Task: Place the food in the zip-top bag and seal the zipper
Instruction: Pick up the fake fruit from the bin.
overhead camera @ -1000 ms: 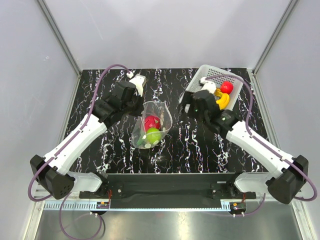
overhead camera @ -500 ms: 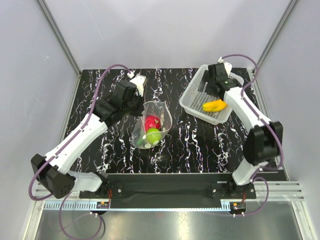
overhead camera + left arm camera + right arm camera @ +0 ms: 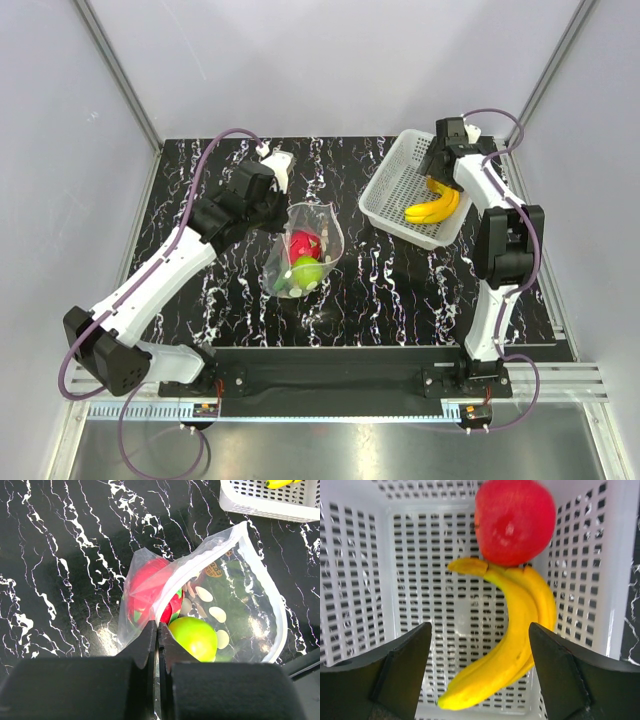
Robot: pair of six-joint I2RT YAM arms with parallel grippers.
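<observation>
The dotted zip-top bag (image 3: 318,240) lies mid-table with its mouth open. Inside are a green round fruit (image 3: 307,270) and a red green-topped fruit (image 3: 304,243). In the left wrist view my left gripper (image 3: 159,630) is shut on the bag's (image 3: 235,595) near mouth edge, beside the green fruit (image 3: 197,637) and the red fruit (image 3: 147,587). The zipper strip (image 3: 267,585) curves around the open mouth. My right gripper (image 3: 480,626) is open above the yellow banana bunch (image 3: 515,645) and a red round fruit (image 3: 515,520). From above, the banana (image 3: 432,208) shows below the right gripper (image 3: 442,172); the red round fruit is hidden there.
The white perforated basket (image 3: 385,195) stands at the back right, its walls (image 3: 620,580) enclosing the banana and the red fruit. The right arm stretches along the table's right side. Grey walls bound the black marbled table (image 3: 200,160).
My right arm has swung back and to the right from the basket's front left, and its gripper still hangs over the basket. The left arm and the bag have not moved.
</observation>
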